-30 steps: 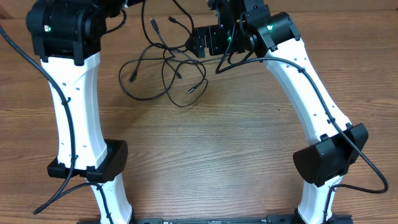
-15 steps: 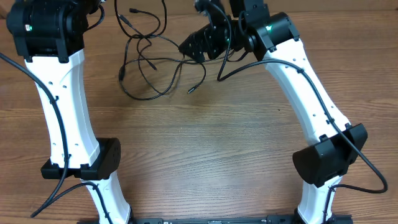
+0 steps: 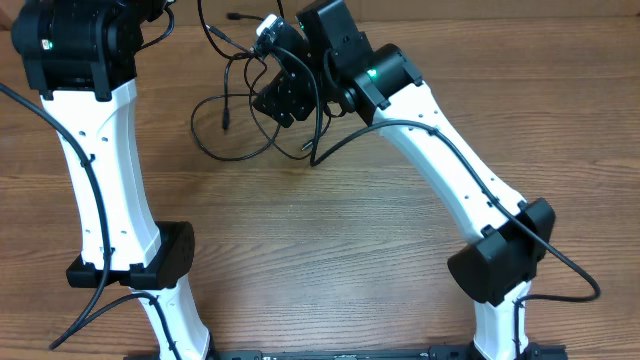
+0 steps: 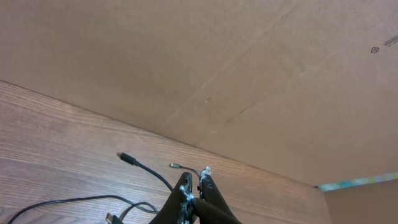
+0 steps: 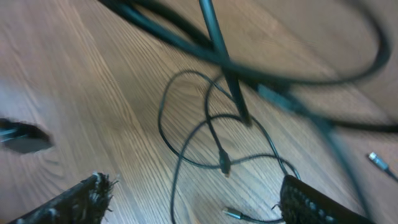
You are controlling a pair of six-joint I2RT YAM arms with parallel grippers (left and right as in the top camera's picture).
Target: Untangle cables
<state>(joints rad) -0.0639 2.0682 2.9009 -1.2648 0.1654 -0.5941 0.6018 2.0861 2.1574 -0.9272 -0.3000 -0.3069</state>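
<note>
The cables point(image 3: 232, 108) are thin black cords lying in a loose tangle on the wooden table at the back centre-left, with strands rising toward the top edge. My right gripper point(image 3: 278, 100) hovers over the tangle's right side. In the right wrist view it point(image 5: 199, 205) is open wide, with cable loops point(image 5: 205, 124) and a small plug point(image 5: 225, 165) on the table between its fingers. My left gripper point(image 4: 196, 185) is shut, and a thin cable with a plug end point(image 4: 176, 166) runs into its fingertips. Another plug point(image 4: 127, 158) lies beyond. The overhead view cuts off the left gripper.
A brown cardboard wall point(image 4: 249, 74) stands behind the table's back edge. Lifted cable strands cross the right wrist view, blurred. Both arms' white links and black bases point(image 3: 160, 255) point(image 3: 495, 265) stand toward the table's front.
The right arm has swung left over the tangle, its jaws slightly narrower. The left arm shifted left. The left gripper stayed shut.
</note>
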